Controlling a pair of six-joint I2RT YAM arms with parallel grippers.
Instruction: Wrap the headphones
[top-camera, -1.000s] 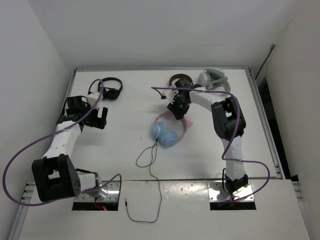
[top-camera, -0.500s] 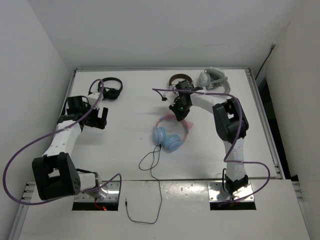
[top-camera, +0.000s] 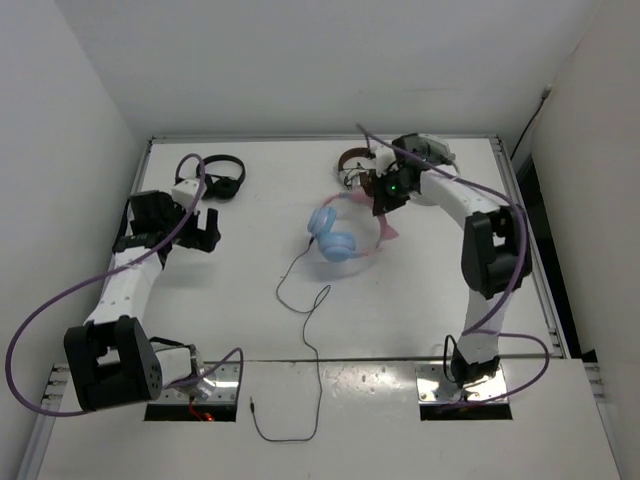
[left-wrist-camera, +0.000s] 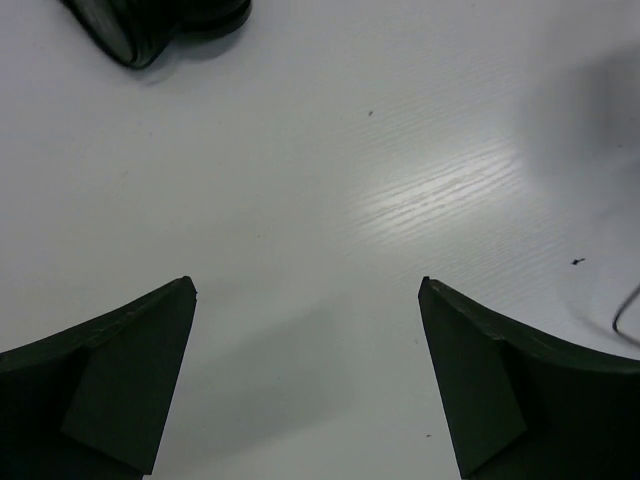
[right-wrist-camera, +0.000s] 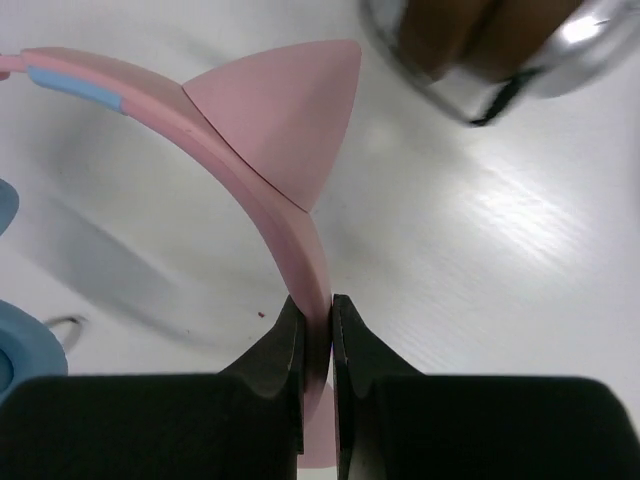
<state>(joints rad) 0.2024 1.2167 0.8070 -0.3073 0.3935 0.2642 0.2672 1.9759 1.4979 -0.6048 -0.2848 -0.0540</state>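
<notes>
Headphones (top-camera: 335, 240): light blue cups, pink headband (right-wrist-camera: 290, 215) with a cat ear, mid-table. Thin dark cable (top-camera: 300, 300) trails to the near edge. Right gripper (right-wrist-camera: 315, 312) is clenched on the headband. Brown-and-silver headphones (top-camera: 352, 162) lie just behind. Left gripper (left-wrist-camera: 307, 290) is spread wide, holding nothing.

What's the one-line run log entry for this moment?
right end effector: shut on pink headband of light-blue cat-ear headphones | left end effector: open, empty | thin dark cable: unwrapped, trailing loose
</notes>
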